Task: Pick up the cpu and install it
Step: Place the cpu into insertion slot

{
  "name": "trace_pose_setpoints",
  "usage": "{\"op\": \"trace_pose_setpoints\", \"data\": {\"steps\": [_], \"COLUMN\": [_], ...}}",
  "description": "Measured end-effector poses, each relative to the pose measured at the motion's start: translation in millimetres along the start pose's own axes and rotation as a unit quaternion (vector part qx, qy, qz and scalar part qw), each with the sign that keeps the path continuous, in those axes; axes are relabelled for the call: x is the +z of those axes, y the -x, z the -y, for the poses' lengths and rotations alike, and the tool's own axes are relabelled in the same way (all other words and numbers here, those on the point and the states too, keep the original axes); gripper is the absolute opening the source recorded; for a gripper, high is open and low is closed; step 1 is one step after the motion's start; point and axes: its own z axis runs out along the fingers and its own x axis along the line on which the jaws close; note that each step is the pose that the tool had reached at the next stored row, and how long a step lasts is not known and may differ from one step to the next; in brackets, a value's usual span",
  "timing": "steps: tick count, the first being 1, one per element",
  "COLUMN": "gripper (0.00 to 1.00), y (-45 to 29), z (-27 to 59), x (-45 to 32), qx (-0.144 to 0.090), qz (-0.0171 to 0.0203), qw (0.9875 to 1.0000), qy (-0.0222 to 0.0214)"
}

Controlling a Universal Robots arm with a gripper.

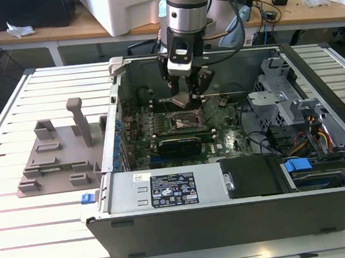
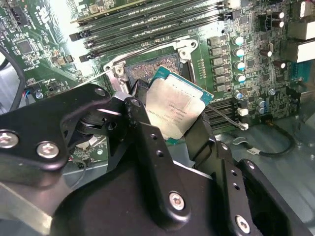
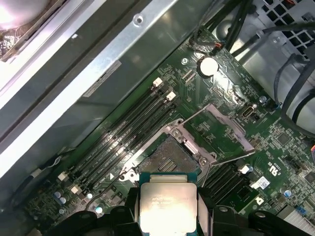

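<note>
My gripper [image 1: 185,98] hangs inside the open computer case, shut on the cpu [image 1: 183,99]. The cpu [image 2: 173,109] is a flat square chip with a silvery top and a thin green rim, pinched at two opposite edges between black fingers [image 2: 140,123]. It is held a little above the motherboard, partly over the open socket [image 3: 165,160], whose bed of contacts shows just beyond the chip [image 3: 168,204]. The socket's metal load frame [image 3: 216,132] is swung open to one side. In the exterior view the socket [image 1: 182,121] lies directly below the gripper.
Rows of memory slots [image 3: 128,130] run beside the socket. The case wall [image 1: 114,109] stands on the exterior view's left, drive cages and cables [image 1: 291,113] on its right. A grey plastic tray [image 1: 58,156] rests on the slatted table outside the case.
</note>
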Motion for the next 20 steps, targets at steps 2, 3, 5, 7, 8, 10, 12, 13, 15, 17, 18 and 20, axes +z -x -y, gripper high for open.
{"op": "trace_pose_setpoints", "data": {"steps": [2,3,5,7,8,10,12,13,15,17,18,20], "gripper": [0.55,0.55,0.55,0.55,0.55,0.55,0.55,0.55,0.55,0.55,0.55,0.55], "y": [0.0,0.0,0.0,0.0,0.0,0.0,0.0,0.0,0.0,0.0,0.0,0.0], "z": [0.0,0.0,0.0,0.0,0.0,0.0,0.0,0.0,0.0,0.0,0.0,0.0], "x": [0.1,0.0,0.1,0.1,0.1,0.2,0.2,0.2,0.2,0.3,0.4,0.5], "qx": [0.008,0.017,0.028,0.036,0.040,0.052,0.062,0.064,0.074,0.080,0.085,0.092], "qz": [-0.0004,-0.0008,-0.0014,-0.0018,-0.0020,-0.0026,-0.0030,-0.0032,-0.0036,-0.0039,-0.0042,-0.0045], "qw": [1.0000,0.9999,0.9996,0.9993,0.9992,0.9986,0.9981,0.9979,0.9973,0.9968,0.9964,0.9958], "qy": [0.0000,-0.0001,-0.0001,-0.0001,-0.0001,-0.0001,-0.0002,-0.0002,-0.0003,-0.0002,-0.0003,-0.0003]}}
